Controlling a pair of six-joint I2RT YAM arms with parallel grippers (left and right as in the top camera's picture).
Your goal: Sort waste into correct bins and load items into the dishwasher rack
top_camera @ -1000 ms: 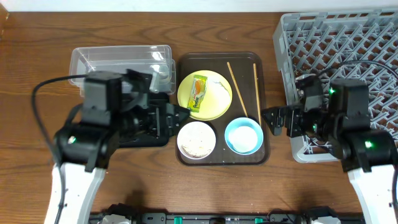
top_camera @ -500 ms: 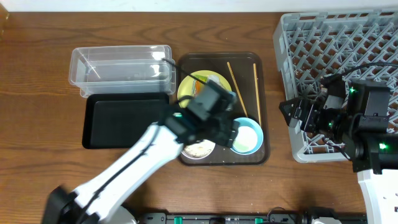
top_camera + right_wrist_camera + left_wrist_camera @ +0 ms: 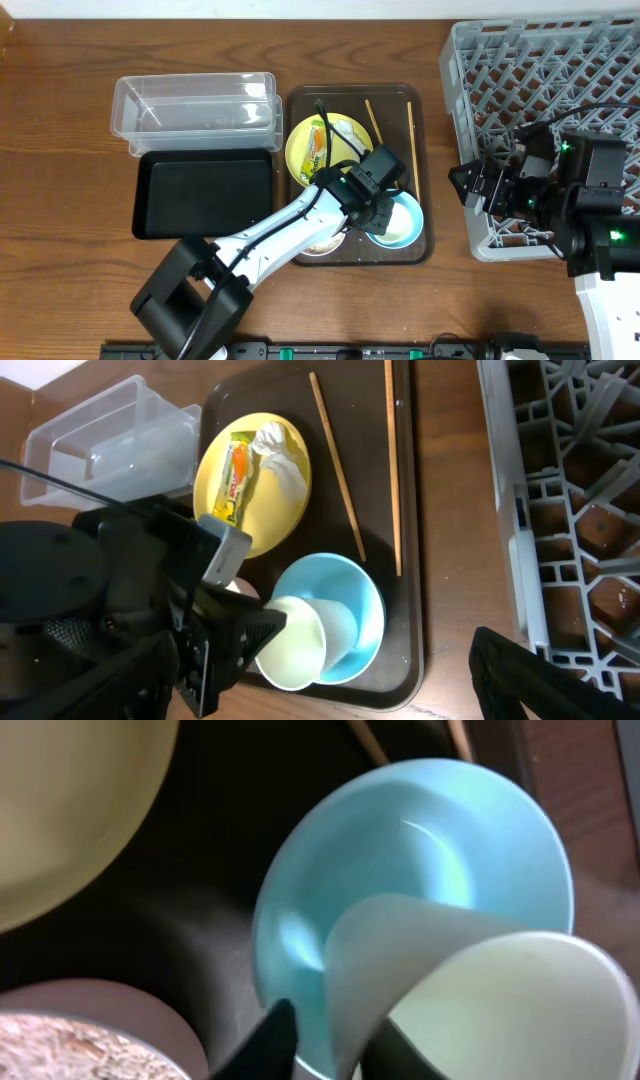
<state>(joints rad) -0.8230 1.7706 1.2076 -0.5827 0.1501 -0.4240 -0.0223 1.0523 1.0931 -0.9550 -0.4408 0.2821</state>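
My left gripper (image 3: 376, 210) (image 3: 330, 1042) reaches across the brown serving tray (image 3: 420, 252). It is shut on the wall of a white cup in the light blue bowl (image 3: 402, 226) (image 3: 420, 840) (image 3: 358, 592). The cup (image 3: 295, 645) (image 3: 500, 1010) lies tipped in that bowl. The white bowl (image 3: 60, 1040) (image 3: 322, 246) of rice grains sits beside it, half under the arm. On the yellow plate (image 3: 300, 155) lie the snack wrapper (image 3: 232, 482) and white scrap (image 3: 280, 455). Two chopsticks (image 3: 335, 460) rest on the tray. My right gripper (image 3: 459, 186) hangs open and empty by the rack's left edge.
The grey dishwasher rack (image 3: 540, 70) fills the right side, partly under my right arm. A clear tub (image 3: 190, 105) stands at the back left with the black tray (image 3: 200, 195) just in front of it. Bare wooden table surrounds them.
My left arm swung from over the black tray across to the blue bowl and its jaws closed there. The right arm drew back slightly to the right, then held still.
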